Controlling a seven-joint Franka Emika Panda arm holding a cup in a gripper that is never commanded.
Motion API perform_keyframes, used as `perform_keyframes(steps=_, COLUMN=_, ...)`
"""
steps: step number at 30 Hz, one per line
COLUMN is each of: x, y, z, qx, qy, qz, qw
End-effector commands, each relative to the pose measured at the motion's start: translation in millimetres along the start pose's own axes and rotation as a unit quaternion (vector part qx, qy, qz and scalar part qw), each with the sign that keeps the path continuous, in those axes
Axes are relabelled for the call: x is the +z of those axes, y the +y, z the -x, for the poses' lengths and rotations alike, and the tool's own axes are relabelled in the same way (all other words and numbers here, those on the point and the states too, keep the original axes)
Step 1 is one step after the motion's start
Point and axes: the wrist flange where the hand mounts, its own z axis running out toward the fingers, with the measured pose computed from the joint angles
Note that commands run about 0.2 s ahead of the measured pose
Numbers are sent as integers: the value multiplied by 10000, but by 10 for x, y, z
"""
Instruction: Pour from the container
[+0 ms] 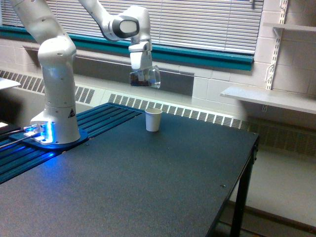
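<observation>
Overhead, gripper clamping tilted clear container, just beneath it

The robot arm is white, with thick, rounded and smooth segments. Its lowest segment is a wide column, and it carries a small black triangle mark with a white sign inside. Below it, the base glows bright blue on one side, and thin dark cables go out from there toward the exterior view's left. The base plate is dark and round. Higher up, one joint has a light grey-white round cap with a dark grey ring around it. The claw is pale grey-white, narrower than the arm segments, and box-like in shape.
</observation>
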Motion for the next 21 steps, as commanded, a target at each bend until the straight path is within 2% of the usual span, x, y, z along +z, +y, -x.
perform_keyframes(steps=1, x=71, y=97, z=101, qx=332, qy=-132, qz=-47, qw=9994)
perform_keyframes(steps=21, x=363, y=221, z=128, qx=615, qy=-673, qz=-11, qw=9958)
